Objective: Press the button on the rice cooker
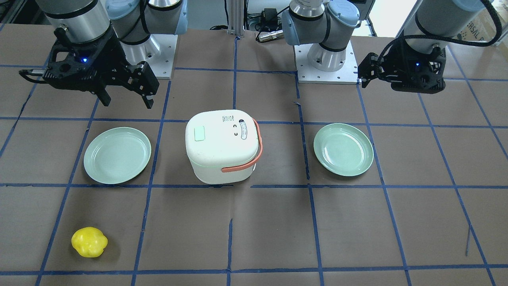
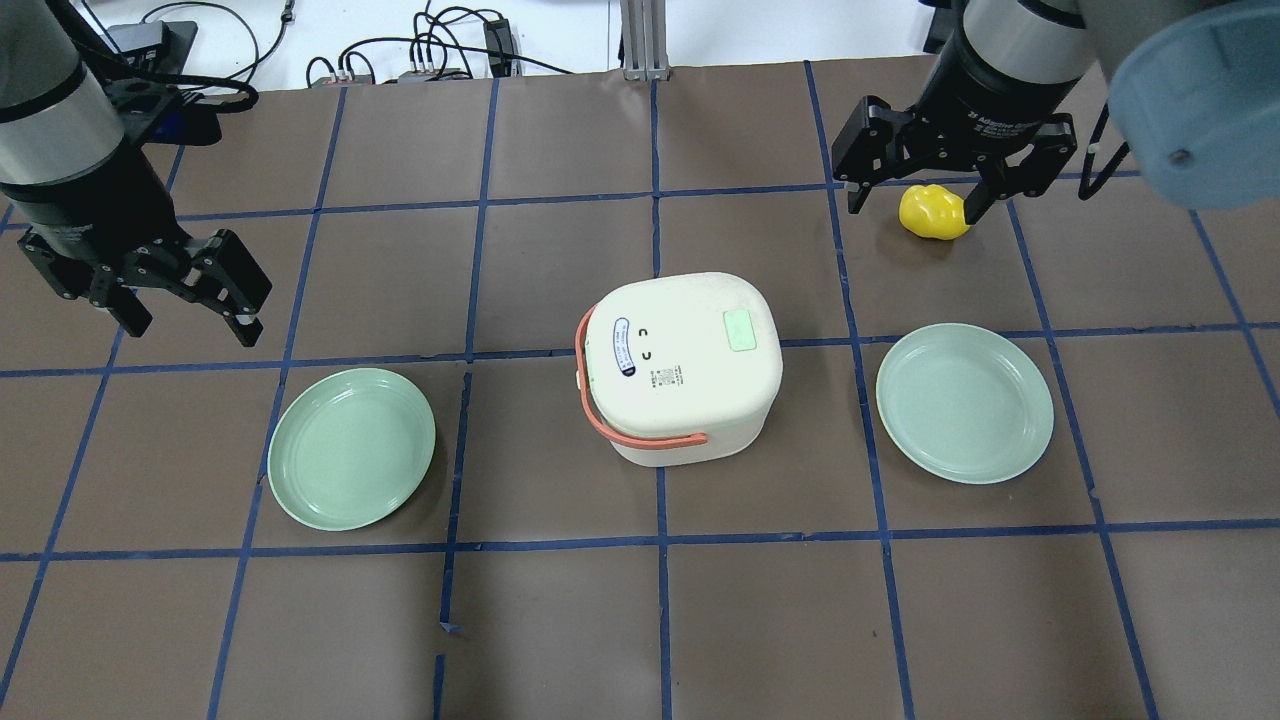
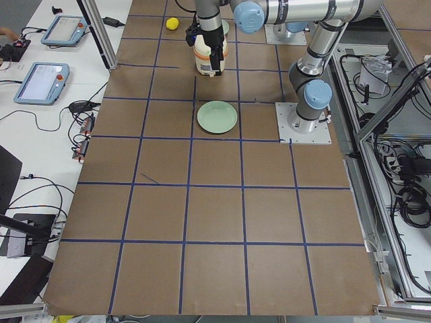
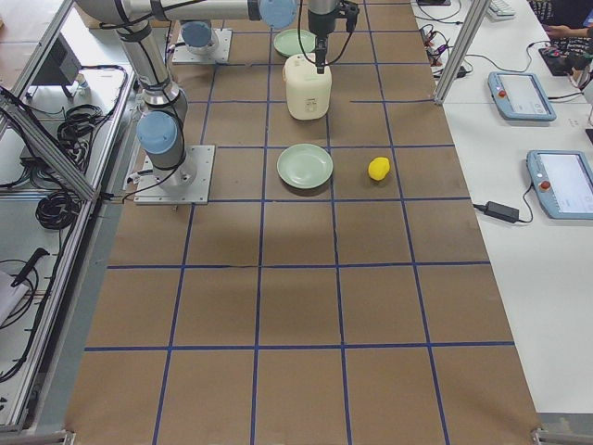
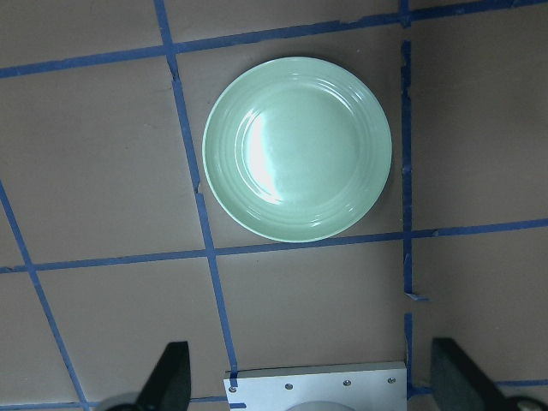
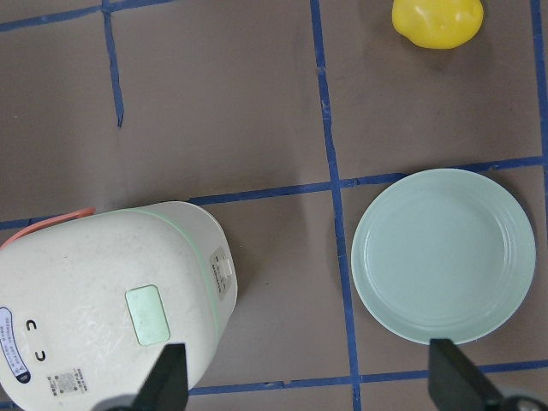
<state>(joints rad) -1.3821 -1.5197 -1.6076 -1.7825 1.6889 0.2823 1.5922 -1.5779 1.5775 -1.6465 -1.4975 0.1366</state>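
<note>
- The cream plastic rice cooker [image 2: 680,365] with a salmon-pink handle [image 2: 650,438] stands mid-table on the brown paper table with a blue tape grid [image 2: 560,620]. It sits between two pale green round plates, one on the robot's left [image 2: 350,448] and one on its right [image 2: 965,402].
- Its pale green rectangular button [image 2: 742,329] sits on the lid, on the side toward the right-hand plate.
- The left gripper [image 2: 190,320] and the right gripper [image 2: 912,195] both hover with fingers spread wide, holding nothing, well apart from the cooker.
- Risk: with fingers spread like this, a descent centred on the button would likely straddle it. Neither tip would then land on it.
- Risk: an off-centre or slanted push could slide or tip the cooker, which looks light and is not fixed down.
- Risk: a low sweep by the right arm could knock the yellow lumpy fruit [image 2: 935,212] lying beyond the right-hand plate, or clip that plate.
- Writing: "Adaptive" reads on the right gripper's collar.
- A cardboard carton [image 1: 474,33] behind the robot shows "ERSAL".
- The print on the lid's oval blue-edged label [image 2: 622,347] is too small to read.
</note>
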